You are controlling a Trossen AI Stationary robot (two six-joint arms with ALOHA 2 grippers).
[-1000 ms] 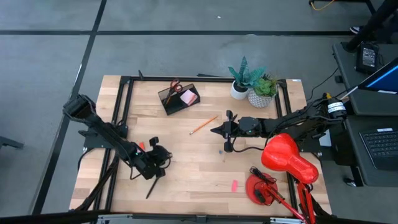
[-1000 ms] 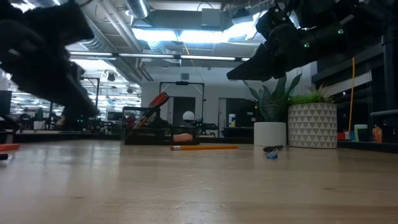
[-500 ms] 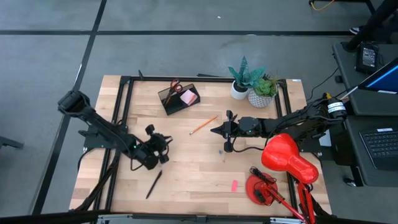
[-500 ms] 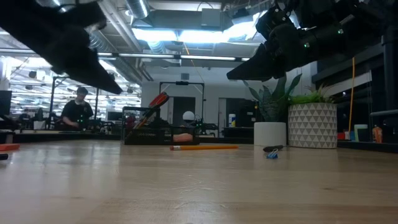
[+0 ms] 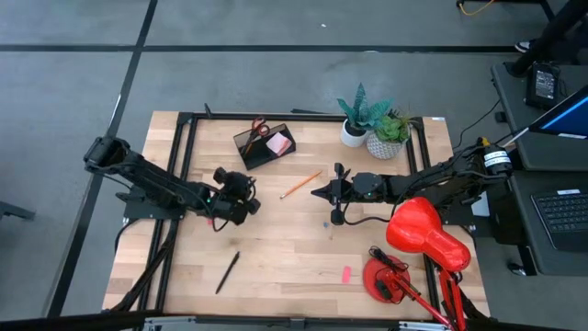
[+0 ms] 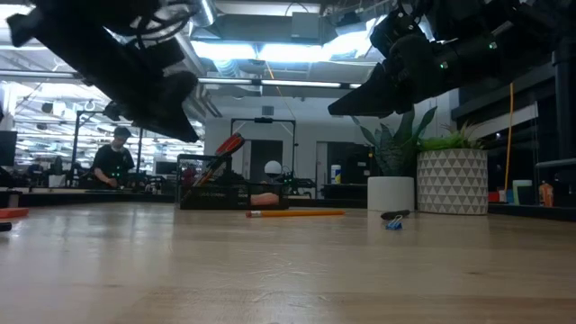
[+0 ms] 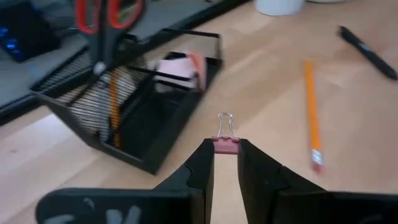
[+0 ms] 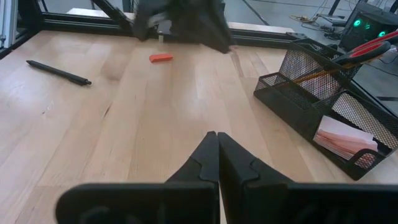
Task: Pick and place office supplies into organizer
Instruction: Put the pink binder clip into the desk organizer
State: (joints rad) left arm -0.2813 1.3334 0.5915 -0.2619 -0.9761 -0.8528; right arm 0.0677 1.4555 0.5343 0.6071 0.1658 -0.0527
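My left gripper hangs above the table's middle left, shut on a small pink binder clip. The organizer, a black mesh tray, stands toward the far edge. It holds red-handled scissors upright and a pink sticky-note pad. An orange pencil lies flat between both grippers. A black pen, a pink eraser, a red eraser and a blue clip lie on the wood. My right gripper hovers shut at mid-table. My left gripper pinches the pink binder clip by its body between the two fingertips. The clip's wire handles stick out past the fingers, toward the organizer. The clip is lifted clear of the table.
Two potted plants stand at the far edge, right of the organizer. A red desk lamp takes up the near right corner. A second black pen lies beyond the pencil. Bare wood stretches across the near middle.
My left gripper has risen from low over the black pen near the table's left and travelled toward the far edge, closing on the organizer. The pen stays where it lay. My right arm has kept still.
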